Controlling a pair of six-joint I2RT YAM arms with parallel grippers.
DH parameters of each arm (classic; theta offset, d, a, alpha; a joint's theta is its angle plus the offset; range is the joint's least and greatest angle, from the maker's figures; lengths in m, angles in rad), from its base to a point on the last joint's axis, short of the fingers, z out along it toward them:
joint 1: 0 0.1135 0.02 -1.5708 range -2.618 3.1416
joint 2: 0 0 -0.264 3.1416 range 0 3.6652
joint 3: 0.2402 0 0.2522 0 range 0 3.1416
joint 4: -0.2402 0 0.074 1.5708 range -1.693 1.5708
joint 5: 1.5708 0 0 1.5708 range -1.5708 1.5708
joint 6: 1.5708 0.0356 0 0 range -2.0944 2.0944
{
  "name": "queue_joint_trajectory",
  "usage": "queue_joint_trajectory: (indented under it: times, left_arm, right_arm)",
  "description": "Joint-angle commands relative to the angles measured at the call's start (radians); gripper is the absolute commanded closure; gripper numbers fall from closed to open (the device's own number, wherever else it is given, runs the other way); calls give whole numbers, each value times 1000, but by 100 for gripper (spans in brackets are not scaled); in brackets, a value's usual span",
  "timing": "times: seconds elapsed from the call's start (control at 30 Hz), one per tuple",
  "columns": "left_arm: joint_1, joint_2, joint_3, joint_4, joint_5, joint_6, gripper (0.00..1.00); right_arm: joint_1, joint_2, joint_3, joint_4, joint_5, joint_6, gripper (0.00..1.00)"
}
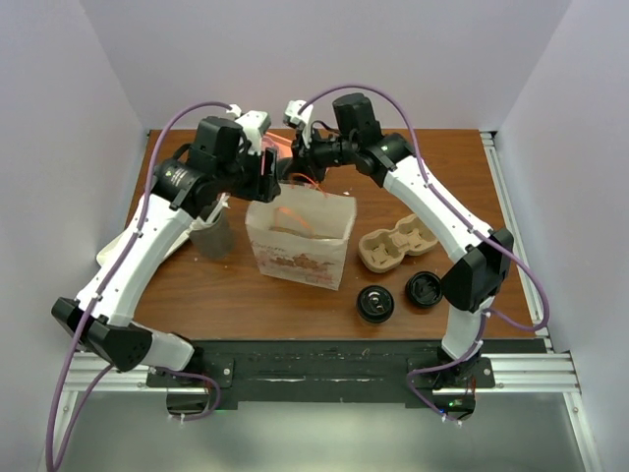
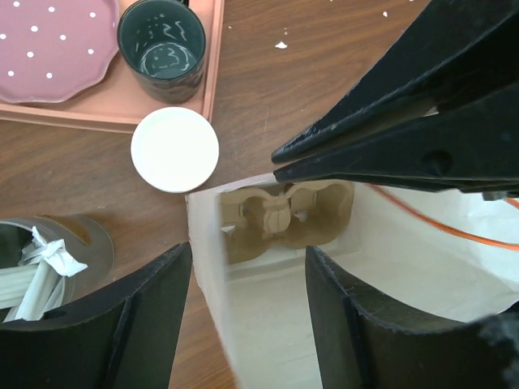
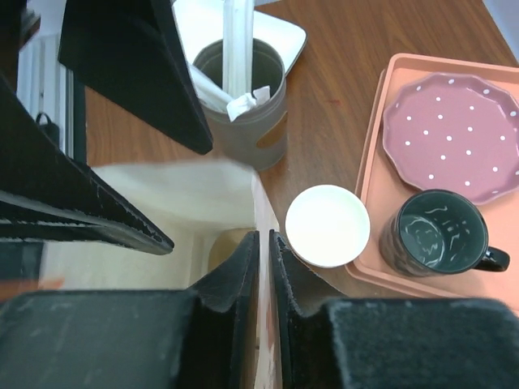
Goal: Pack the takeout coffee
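Note:
The takeout coffee (image 1: 374,303), a small cup with a round black lid, stands on the table in front of and to the right of the white paper bag (image 1: 300,241). It does not show in either wrist view. My right gripper (image 3: 263,251) is shut on the bag's back wall (image 3: 263,203) at the rim. My left gripper (image 2: 247,316) is open, with the bag's wall (image 2: 203,308) between its fingers, untouched. Both grippers (image 1: 267,177) (image 1: 295,167) hang over the bag's back rim. A cardboard cup carrier (image 2: 284,215) lies inside the bag.
A second cardboard carrier (image 1: 398,246) and a loose black lid (image 1: 425,289) lie right of the bag. A grey holder with straws (image 1: 211,236) stands to its left. Behind it are a white disc (image 3: 327,225) and a pink tray (image 3: 369,162) with a green mug (image 3: 438,235) and a dotted plate (image 3: 454,134).

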Motion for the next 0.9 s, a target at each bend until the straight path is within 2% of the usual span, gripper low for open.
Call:
queue_joint_trajectory:
  times: [0.0, 0.03, 0.1, 0.13, 0.2, 0.23, 0.27, 0.33, 0.4, 0.53, 0.6, 0.77, 0.87]
  left_arm:
    - [8, -42, -50, 20, -59, -18, 38]
    - [8, -47, -62, 25, -89, -25, 38]
    - [8, -44, -87, 31, -110, -27, 38]
    - [8, -41, -93, 34, -108, -28, 39]
    - [8, -39, -110, 28, -108, -41, 42]
    - [8, -47, -117, 28, -105, -48, 42]
    - [9, -53, -122, 28, -105, -53, 41]
    - [9, -67, -121, 26, -105, -56, 40]
    - [9, -63, -79, 11, -120, -59, 37]
    - [11, -52, 23, -49, -171, -78, 32]
    - [11, -41, 86, -84, -214, -87, 32]
    - [14, -55, 114, -146, -263, -98, 32]
    - [14, -73, 41, -147, -280, -104, 32]
  right_arm:
    - [-1, -41, 21, 99, 34, 88, 83]
    - [0, -46, 21, 104, 50, 126, 76]
    - [0, -60, 20, 133, 113, 198, 68]
    - [0, -63, 23, 140, 189, 292, 67]
    - [-1, -78, 34, 118, 308, 369, 60]
    - [0, -84, 58, 96, 443, 441, 53]
    - [0, -93, 76, 67, 504, 476, 50]
    - [-1, -101, 145, -60, 653, 586, 50]
    - [0, -112, 188, -213, 708, 657, 48]
    - [0, -141, 232, -431, 761, 826, 47]
    - [-1, -162, 218, -515, 767, 854, 47]
    - [2, -253, 91, -563, 713, 883, 46]
    - [8, -279, 22, -571, 710, 891, 46]
